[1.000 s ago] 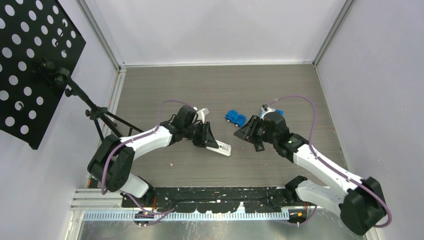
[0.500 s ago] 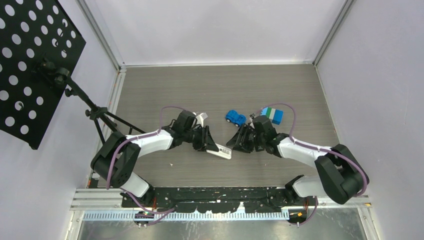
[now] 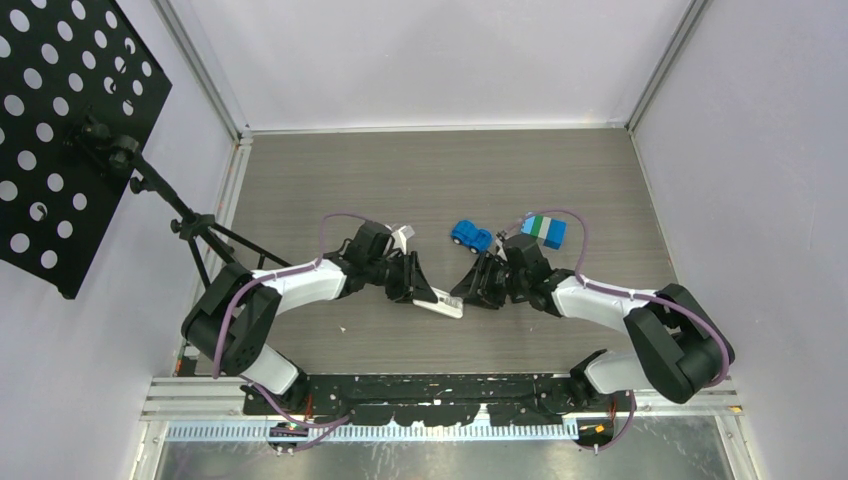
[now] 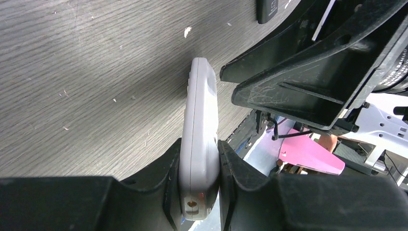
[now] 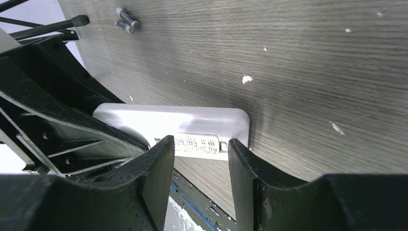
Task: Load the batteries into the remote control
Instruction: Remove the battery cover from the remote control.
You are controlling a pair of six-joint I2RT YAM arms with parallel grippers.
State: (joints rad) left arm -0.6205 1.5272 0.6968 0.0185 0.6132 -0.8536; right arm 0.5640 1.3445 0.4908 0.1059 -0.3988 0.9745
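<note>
R gripper [image 3: 472,289], 1 s ago farther from the remote [image 3: 441,300] w/ its wrist hiding the block stack [image 3: 546,230], is now tucked in at the remote's free end, facing the L gripper [image 3: 412,277], jaws a bit wider either side of the label, stack uncovered behind it.

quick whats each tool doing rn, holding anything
Left tool: closed on the pale grey plastic remote control.
Right tool: open, holding nothing, fingers by the remote's end.

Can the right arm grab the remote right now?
Probably yes. The right gripper is open, and the free end of the remote sits just ahead of its gap, nothing between. The left gripper grips the other end.
</note>
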